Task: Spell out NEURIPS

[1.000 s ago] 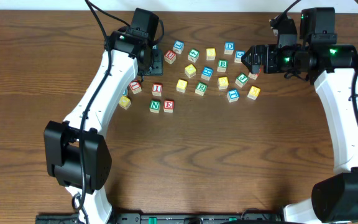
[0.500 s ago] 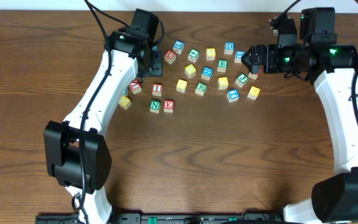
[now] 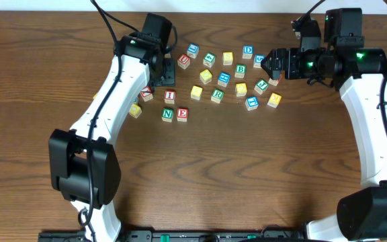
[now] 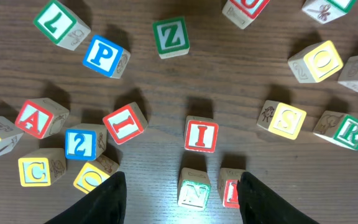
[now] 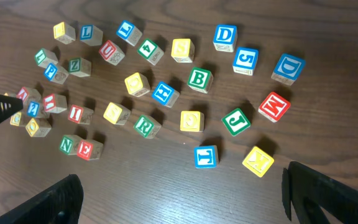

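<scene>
Green N (image 3: 168, 114) and red E (image 3: 182, 114) sit side by side near the table's middle. Just behind them lies a red I (image 3: 170, 96), with a yellow S (image 3: 197, 91) and green R (image 3: 218, 95) further right. Red U (image 3: 184, 61) lies farther back. In the left wrist view N (image 4: 194, 190), E (image 4: 230, 190), I (image 4: 201, 135), S (image 4: 283, 118), R (image 4: 344, 129) and blue P (image 4: 106, 56) show below my left gripper (image 4: 182, 208), which hangs open and empty above them. My right gripper (image 5: 191, 205) is open, high over the right cubes.
Loose cubes surround the letters: A (image 4: 41, 118), a tilted second I (image 4: 124, 122), 2 (image 4: 84, 144), C (image 4: 36, 170), Z (image 4: 170, 36). On the right lie B (image 5: 199, 79), D (image 5: 224, 37), M (image 5: 273, 106), J (image 5: 235, 121), T (image 5: 206, 156) and K (image 5: 257, 161).
The left arm has crept slightly toward the front. No cube has moved and the right arm is still.
</scene>
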Available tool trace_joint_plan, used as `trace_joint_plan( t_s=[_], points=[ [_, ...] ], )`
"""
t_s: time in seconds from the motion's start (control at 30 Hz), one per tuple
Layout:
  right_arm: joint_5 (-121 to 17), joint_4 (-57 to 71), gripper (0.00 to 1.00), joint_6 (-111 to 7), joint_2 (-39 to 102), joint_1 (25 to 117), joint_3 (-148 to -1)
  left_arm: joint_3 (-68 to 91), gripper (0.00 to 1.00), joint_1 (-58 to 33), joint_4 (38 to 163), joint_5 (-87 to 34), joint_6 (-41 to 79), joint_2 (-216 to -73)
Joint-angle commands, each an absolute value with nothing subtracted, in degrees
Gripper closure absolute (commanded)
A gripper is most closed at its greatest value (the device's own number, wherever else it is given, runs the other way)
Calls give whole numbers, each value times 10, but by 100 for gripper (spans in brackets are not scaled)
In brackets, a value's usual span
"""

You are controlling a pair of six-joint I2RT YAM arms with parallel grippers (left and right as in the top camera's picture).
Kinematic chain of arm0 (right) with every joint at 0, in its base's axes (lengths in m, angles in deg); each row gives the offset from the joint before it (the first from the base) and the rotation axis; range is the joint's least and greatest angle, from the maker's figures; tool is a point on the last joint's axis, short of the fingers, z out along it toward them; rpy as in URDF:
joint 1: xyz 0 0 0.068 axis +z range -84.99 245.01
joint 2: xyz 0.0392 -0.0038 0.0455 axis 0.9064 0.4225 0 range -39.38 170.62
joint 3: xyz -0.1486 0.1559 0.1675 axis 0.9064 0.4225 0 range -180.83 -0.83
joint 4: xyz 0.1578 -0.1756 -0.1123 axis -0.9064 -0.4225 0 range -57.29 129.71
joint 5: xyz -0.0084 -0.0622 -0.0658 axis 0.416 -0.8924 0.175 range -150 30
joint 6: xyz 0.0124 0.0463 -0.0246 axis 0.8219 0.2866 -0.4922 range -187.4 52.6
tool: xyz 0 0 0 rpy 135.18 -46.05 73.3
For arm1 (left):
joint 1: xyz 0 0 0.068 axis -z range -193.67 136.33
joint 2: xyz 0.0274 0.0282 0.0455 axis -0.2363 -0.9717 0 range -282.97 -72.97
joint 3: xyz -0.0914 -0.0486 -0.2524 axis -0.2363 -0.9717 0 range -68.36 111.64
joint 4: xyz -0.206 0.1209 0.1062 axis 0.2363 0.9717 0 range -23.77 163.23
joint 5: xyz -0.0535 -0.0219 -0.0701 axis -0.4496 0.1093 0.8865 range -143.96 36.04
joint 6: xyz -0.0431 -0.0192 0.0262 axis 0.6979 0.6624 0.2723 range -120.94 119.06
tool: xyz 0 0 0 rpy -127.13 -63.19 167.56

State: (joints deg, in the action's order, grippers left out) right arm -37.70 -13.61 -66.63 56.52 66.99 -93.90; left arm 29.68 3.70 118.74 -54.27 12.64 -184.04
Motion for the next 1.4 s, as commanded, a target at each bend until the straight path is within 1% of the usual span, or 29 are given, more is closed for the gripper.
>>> trace_joint_plan(
  t_s=[0.0,0.4,0.6,0.83,1.37],
  points=[
    [-376,-137,1,-673,565,666,-948,290,44,38,1189,-541,133,-1862],
    [-376,-137,1,-673,565,666,-948,290,44,38,1177,-539,133,-1888],
    [-376,-137,1,-673,565,666,-948,286,44,39,1150,-539,102,-1907],
    [-376,-137,1,-673,565,666,-948,286,43,39,1133,-539,98,-1943],
    [-376,-137,1,-673,565,666,-948,286,43,44,1113,-539,87,-1972]
  ],
)
